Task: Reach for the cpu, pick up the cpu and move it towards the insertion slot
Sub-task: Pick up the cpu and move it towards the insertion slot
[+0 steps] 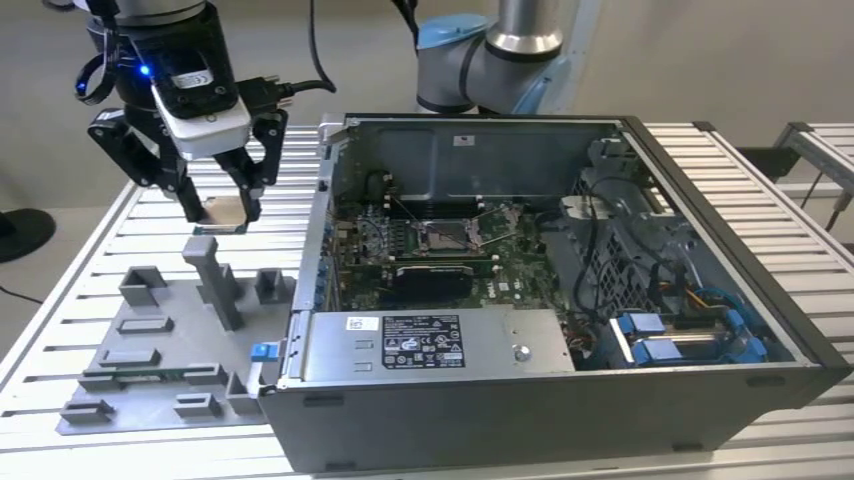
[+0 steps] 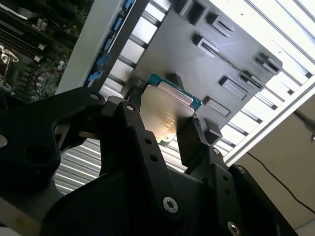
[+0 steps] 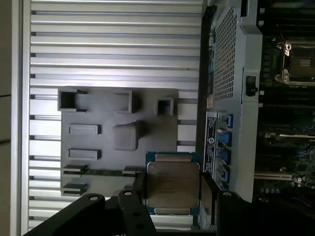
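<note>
Slatted table (image 1: 747,180) carries open case (image 1: 561,400) and grey fixture tray (image 1: 147,340). Gripper (image 1: 224,212) hangs above tray, beside case, jaws clenched on cpu (image 3: 172,183) edges, chip flat for carrying. Slot (image 1: 441,236) inside case, well apart from cpu.

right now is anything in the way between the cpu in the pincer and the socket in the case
The black pincer holds the small silvery square cpu in the air outside the open grey computer case. The case's near side wall stands between it and the silver-framed socket, which lies open from above.
</note>
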Robot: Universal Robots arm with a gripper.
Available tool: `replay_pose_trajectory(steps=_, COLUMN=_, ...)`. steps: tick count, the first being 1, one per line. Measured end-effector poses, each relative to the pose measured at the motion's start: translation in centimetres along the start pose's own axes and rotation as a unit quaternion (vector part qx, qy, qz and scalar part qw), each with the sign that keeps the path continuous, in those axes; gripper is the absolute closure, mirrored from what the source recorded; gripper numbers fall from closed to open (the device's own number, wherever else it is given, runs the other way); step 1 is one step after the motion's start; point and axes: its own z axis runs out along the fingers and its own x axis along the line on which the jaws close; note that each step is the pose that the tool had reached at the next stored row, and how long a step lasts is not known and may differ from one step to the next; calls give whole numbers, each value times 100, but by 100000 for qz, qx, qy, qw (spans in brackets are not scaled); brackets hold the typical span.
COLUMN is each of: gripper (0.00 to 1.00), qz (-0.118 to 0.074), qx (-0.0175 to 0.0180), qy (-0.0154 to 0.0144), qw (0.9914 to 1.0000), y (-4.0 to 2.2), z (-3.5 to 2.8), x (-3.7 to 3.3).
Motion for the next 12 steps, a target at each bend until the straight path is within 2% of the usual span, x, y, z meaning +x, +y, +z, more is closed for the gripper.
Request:
replay_pose_trajectory(steps=5, gripper=100, qz=6, qx=0, qy=174, qw=100000, y=-1, z=-2, x=-115)
replay_pose_trajectory(steps=12, gripper=100, qz=9, qx=0, qy=237, qw=100000, y=-3, z=-5, x=-238)
